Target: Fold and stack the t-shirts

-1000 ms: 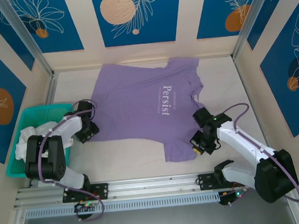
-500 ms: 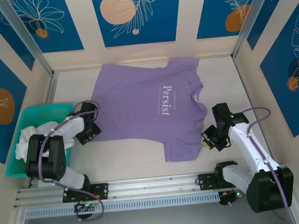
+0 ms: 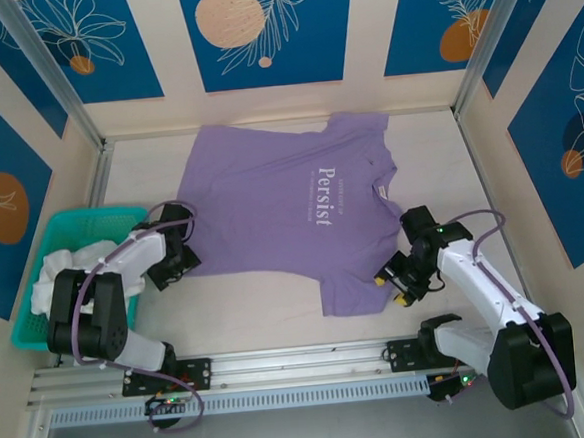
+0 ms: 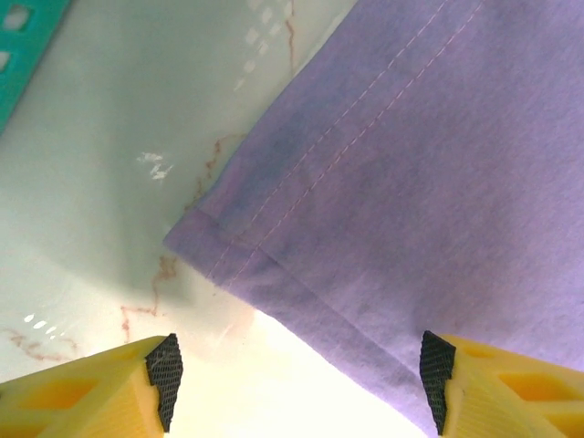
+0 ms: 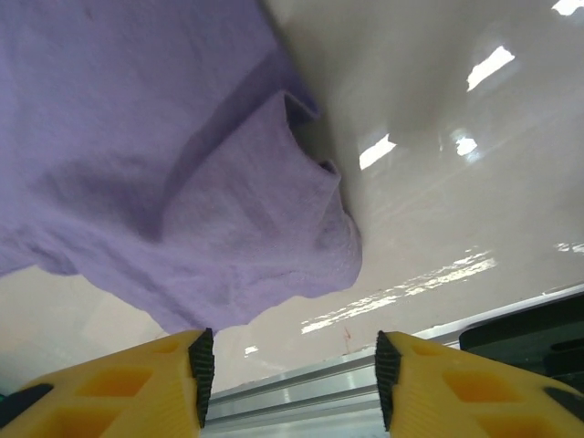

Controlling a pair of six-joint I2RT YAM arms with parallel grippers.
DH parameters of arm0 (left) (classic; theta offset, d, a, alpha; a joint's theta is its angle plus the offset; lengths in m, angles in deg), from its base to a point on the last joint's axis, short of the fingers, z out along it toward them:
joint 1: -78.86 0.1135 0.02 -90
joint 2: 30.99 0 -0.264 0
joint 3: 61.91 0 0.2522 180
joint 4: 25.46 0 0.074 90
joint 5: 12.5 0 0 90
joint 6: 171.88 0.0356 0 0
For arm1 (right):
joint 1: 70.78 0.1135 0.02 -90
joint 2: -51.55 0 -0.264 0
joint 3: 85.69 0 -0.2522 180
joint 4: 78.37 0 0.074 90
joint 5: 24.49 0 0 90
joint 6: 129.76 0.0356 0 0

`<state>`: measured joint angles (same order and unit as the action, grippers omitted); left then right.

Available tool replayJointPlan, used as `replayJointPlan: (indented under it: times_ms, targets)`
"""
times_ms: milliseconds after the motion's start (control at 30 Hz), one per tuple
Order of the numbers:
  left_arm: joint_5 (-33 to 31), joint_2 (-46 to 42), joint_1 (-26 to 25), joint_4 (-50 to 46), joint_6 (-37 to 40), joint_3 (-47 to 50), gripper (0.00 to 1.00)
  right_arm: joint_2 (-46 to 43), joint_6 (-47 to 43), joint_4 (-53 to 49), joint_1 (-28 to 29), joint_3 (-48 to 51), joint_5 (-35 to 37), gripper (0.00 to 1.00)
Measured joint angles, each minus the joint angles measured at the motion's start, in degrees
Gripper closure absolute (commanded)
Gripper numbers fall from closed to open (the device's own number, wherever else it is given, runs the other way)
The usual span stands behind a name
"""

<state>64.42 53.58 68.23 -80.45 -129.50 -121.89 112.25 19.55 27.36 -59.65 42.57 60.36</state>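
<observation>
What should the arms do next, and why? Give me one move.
Probably lower both open grippers and close them on the fabric. The left gripper has the lavender t-shirt's hem corner just ahead of its spread jaws, and the right gripper is lined up on the near sleeve. Neither holds cloth yet.

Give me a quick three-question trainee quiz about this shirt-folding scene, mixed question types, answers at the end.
1. True or false: the left tool stands open at a hem corner of the purple t-shirt.
2. Where are the white t-shirts? A) in the teal basket B) on the purple t-shirt C) hanging on the wall
3. Fill in: the large white word printed on the purple t-shirt reads ____.
Key: 1 true; 2 A; 3 Persist.
</observation>
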Motion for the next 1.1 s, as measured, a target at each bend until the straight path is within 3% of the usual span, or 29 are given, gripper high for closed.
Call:
replayJointPlan:
  times_ms: [133, 233, 400, 467, 533, 600, 700, 800, 1100]
  targets:
    - [0.79, 0.0, -0.02, -1.88, 0.13, -0.87, 0.26, 5.27, 1.75, 2.27, 2.58, 0.22, 0.44, 0.54]
    - [0.74, -0.11, -0.46, -2.86, 0.57, -1.79, 0.23, 8.83, 2.49, 3.26, 3.63, 0.17, 1.51, 0.44]
    - [-1.29, -0.7, -4.94, -4.42, 2.23, -5.73, 0.2, 11.15, 3.32, 5.03, 4.63, 0.15, 3.17, 0.46]
    - [-2.54, -0.98, -7.41, -4.55, 3.02, -7.8, 0.19, 12.44, 3.98, 6.01, 5.18, 0.15, 3.3, 0.59]
    - [-3.74, -1.01, -9.53, -4.44, 3.39, -9.73, 0.19, 14.03, 4.81, 7.34, 5.68, 0.17, 3.5, 0.82]
    - [-4.15, -0.92, -10.75, -4.2, 3.65, -10.49, 0.19, 15.23, 5.64, 8.48, 5.73, 0.2, 3.74, 0.96]
    - [-4.04, 0.07, -11.3, -4.24, 3.78, -10.51, 0.19, 15.04, 7.04, 8.87, 5.09, 0.17, 4.83, 1.0]
    - [-3.61, 1.64, -11.52, -4.22, 4.11, -10.27, 0.17, 12.66, 7.17, 8.66, 1.29, 0.17, 5.95, 1.0]
    - [-1.99, 2.62, -12.98, -4.52, 2.95, -9.79, 0.15, 5.68, 5.42, 6.34, -18.05, 0.17, 6.47, 1.0]
